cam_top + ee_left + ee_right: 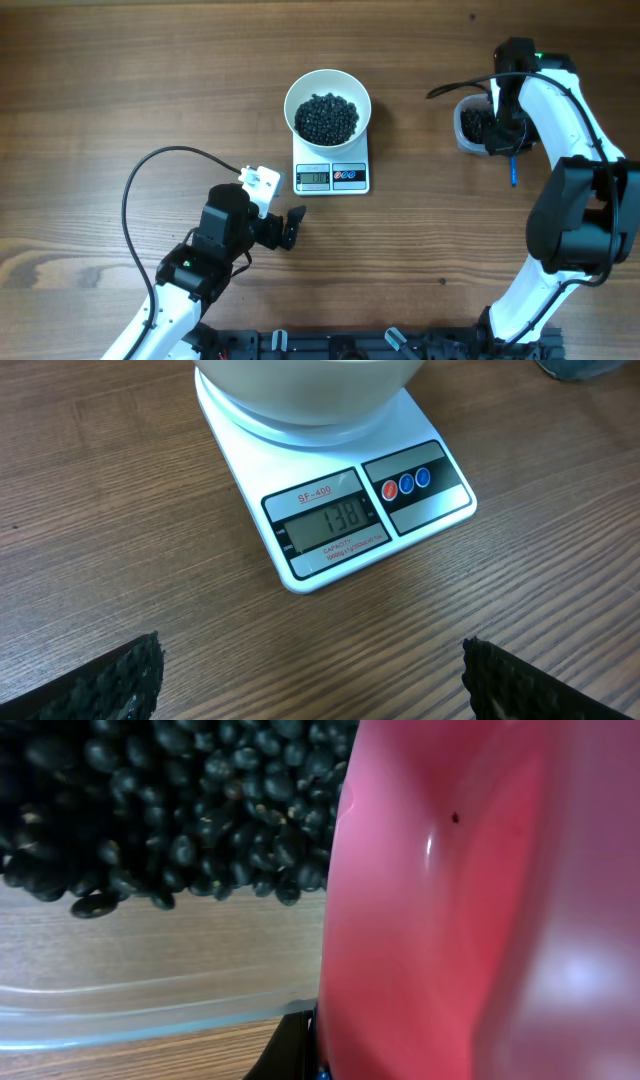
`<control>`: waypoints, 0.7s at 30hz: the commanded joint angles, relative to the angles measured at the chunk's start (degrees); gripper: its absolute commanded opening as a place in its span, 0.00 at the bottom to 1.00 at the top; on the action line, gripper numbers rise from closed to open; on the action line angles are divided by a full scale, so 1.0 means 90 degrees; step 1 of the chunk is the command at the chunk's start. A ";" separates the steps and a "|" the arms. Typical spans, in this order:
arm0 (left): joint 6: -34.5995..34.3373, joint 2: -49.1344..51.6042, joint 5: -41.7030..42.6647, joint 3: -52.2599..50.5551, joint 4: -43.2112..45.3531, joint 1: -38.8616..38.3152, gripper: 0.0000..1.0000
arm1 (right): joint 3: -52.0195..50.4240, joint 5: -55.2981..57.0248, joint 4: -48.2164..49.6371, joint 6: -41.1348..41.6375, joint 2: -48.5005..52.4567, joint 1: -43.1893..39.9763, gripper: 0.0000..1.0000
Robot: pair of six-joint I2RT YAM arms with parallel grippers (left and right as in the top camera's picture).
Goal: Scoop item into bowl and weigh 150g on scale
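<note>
My left gripper (287, 228) sits wide apart on the overhead view, raised above the table (120, 90) and well short of the scale (332, 178). The bowl (327, 88) stands on the scale with a heap of black beads (326, 118) inside. My right gripper (503, 125) is closed and held above the clear tub's edge, well off to the right.

From the left wrist, both fingertips (120, 682) stand apart at the lower corners, touching nothing. The scale's display (330, 520) reads 138, with the bowl's underside above it.

From the right wrist, the pink scoop (480, 900) fills the right side, apparently in the grip, though I cannot see the fingers. More beads lie piled inside the tub's clear wall.
</note>
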 commanded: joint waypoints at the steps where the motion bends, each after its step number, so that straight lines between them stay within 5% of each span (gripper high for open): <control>1: -0.0066 -0.0046 -0.0039 -0.0022 -0.0005 0.0027 1.00 | -0.0044 -0.1047 0.0124 -0.0243 0.0352 0.0194 0.04; 18: -0.0068 -0.0046 -0.0039 -0.0022 -0.0005 0.0027 1.00 | 0.0687 -0.2679 -0.1049 0.0636 0.0117 -0.0032 0.04; 21: -0.0066 -0.0046 -0.0039 -0.0022 -0.0005 0.0027 1.00 | 0.0687 -0.2679 -0.0913 0.0775 0.0117 -0.0032 0.14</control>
